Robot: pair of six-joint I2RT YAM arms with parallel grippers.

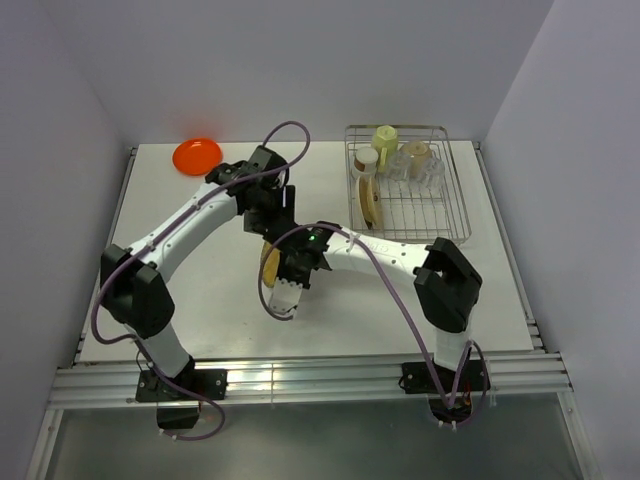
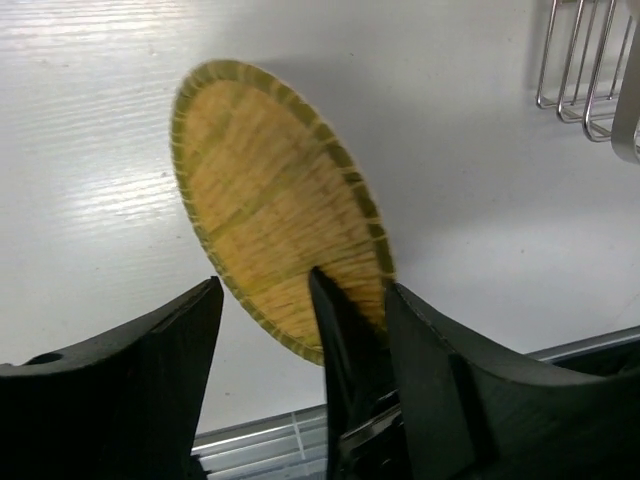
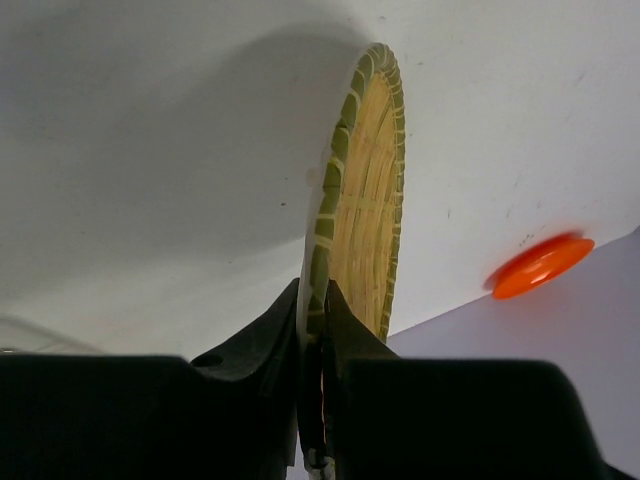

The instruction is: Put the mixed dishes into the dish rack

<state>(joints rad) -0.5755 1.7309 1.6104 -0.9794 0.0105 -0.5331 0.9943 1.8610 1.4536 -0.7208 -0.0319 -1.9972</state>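
The woven yellow-brown round plate [image 1: 267, 257] stands on edge over the middle of the table. My right gripper [image 1: 278, 272] is shut on its near rim. In the right wrist view the jaws [image 3: 313, 300] pinch the rim of the plate [image 3: 365, 190]. My left gripper [image 1: 272, 214] is open just behind the plate. In the left wrist view its jaws [image 2: 305, 288] are spread in front of the plate [image 2: 270, 200], and a dark finger of the right gripper shows between them. The orange plate [image 1: 197, 154] lies at the far left, also seen in the right wrist view [image 3: 540, 265]. The dish rack [image 1: 452, 205] stands at the far right.
The rack holds the pale yellow-green mug [image 1: 385, 135], the clear glass [image 1: 420, 165] and upright plates [image 1: 370, 198]. A corner of the rack [image 2: 585, 70] shows in the left wrist view. White walls close in the table on three sides. A metal rail [image 1: 300, 375] runs along the near edge.
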